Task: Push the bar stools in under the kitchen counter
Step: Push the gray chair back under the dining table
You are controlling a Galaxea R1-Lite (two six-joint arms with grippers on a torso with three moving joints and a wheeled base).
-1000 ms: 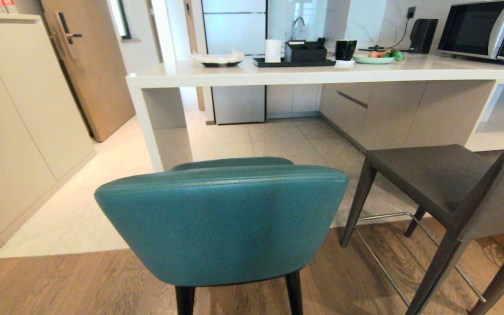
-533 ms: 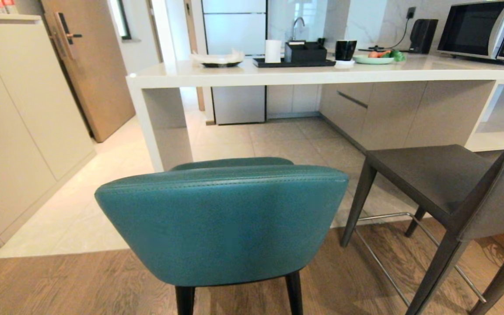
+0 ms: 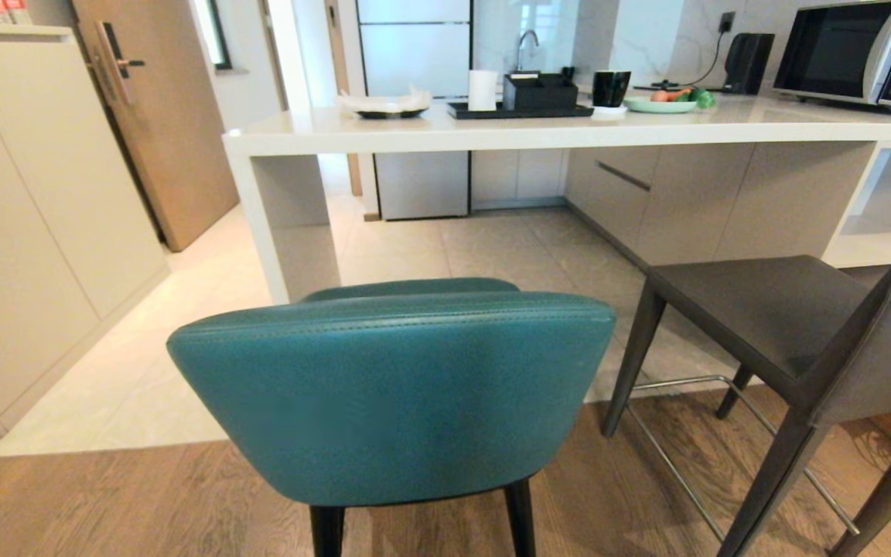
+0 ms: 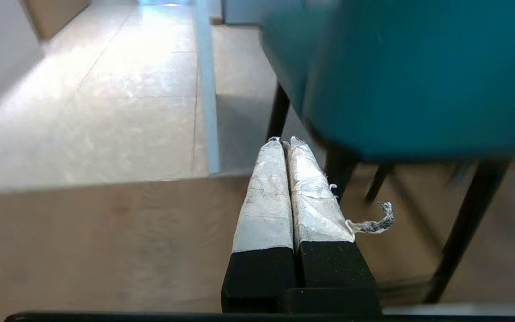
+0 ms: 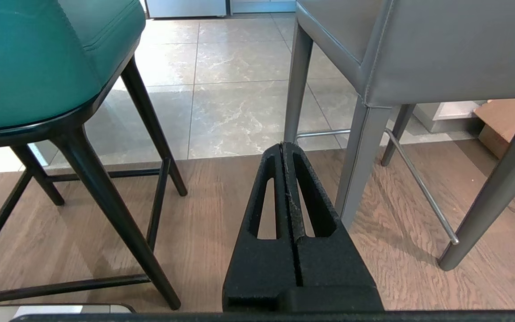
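The teal bar stool (image 3: 391, 394) stands right in front of me with its rounded back toward me, short of the white kitchen counter (image 3: 445, 133). To its right the dark grey bar stool (image 3: 793, 325) stands turned at an angle, also out from the counter. Neither arm shows in the head view. My left gripper (image 4: 284, 141) is shut and empty, low beside the teal stool (image 4: 414, 76), pointing past its black legs. My right gripper (image 5: 283, 144) is shut and empty, low between the teal stool (image 5: 29, 62) and the grey stool (image 5: 418, 49).
On the counter stand a black tray (image 3: 519, 111), a white cup (image 3: 482, 90), a plate of vegetables (image 3: 660, 102) and a microwave (image 3: 855, 50). Pale cabinets (image 3: 28, 216) and a wooden door (image 3: 159, 116) lie to the left. A cardboard box (image 5: 505, 120) sits behind the grey stool.
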